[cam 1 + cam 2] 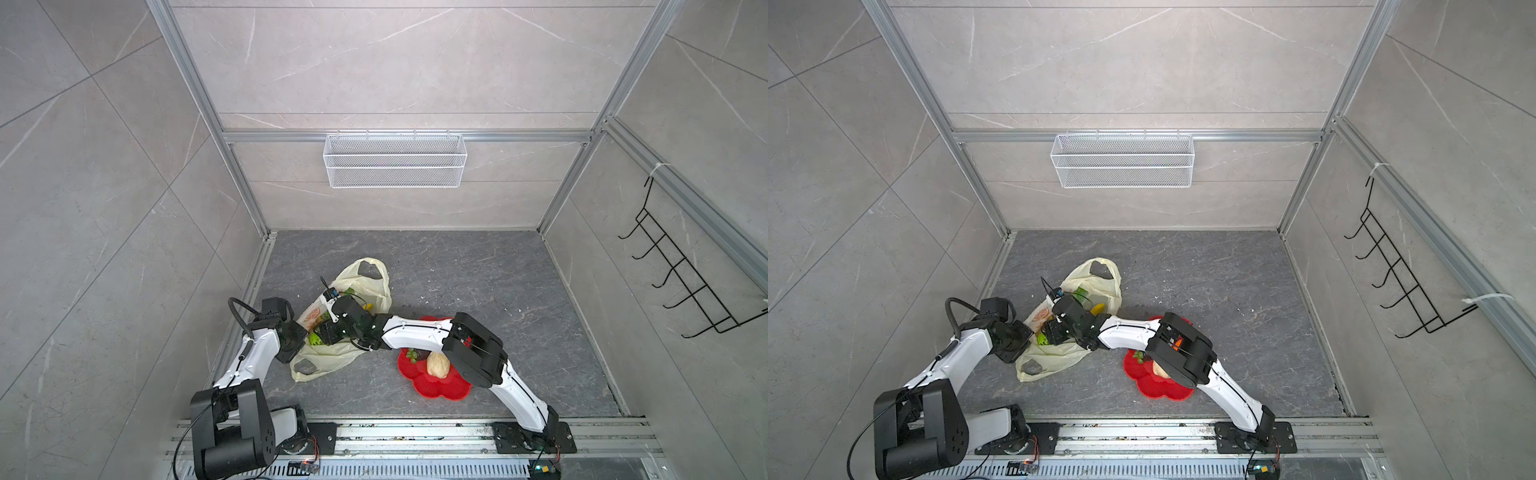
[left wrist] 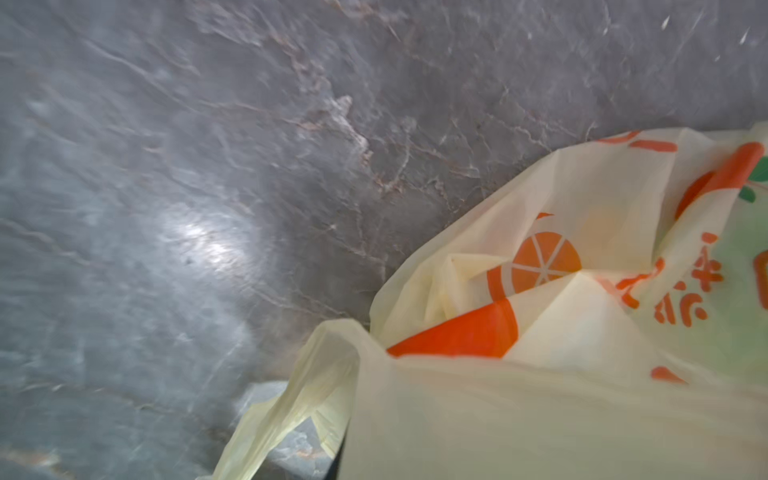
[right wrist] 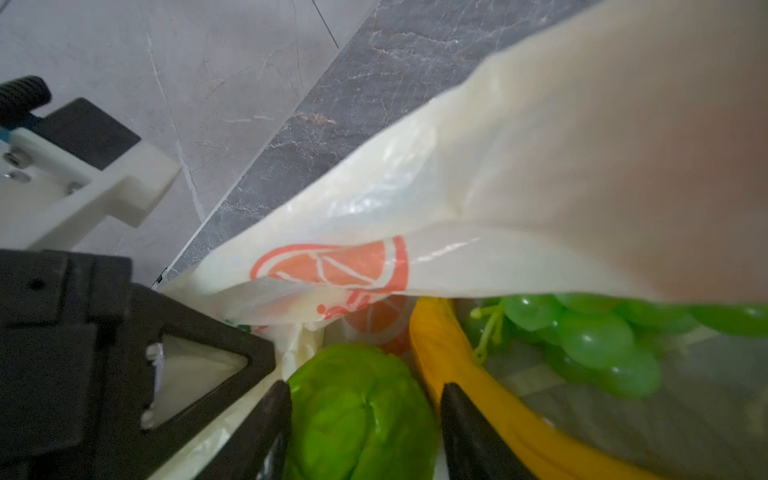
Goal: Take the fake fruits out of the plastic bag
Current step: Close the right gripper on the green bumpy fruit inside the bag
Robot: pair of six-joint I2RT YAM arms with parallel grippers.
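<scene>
The pale-yellow plastic bag lies on the left of the grey floor with its mouth held up. My left gripper is shut on the bag's edge; film hides its fingers in the left wrist view. My right gripper reaches inside the bag, open. Its fingers stand on either side of a green bumpy fruit, close against it. Beside that fruit lie a yellow banana and a green grape bunch. A cream fruit sits on the red plate.
The red flower-shaped plate lies right of the bag, partly under my right arm, with a small green piece on it. A white wire basket hangs on the back wall. A black hook rack hangs on the right wall.
</scene>
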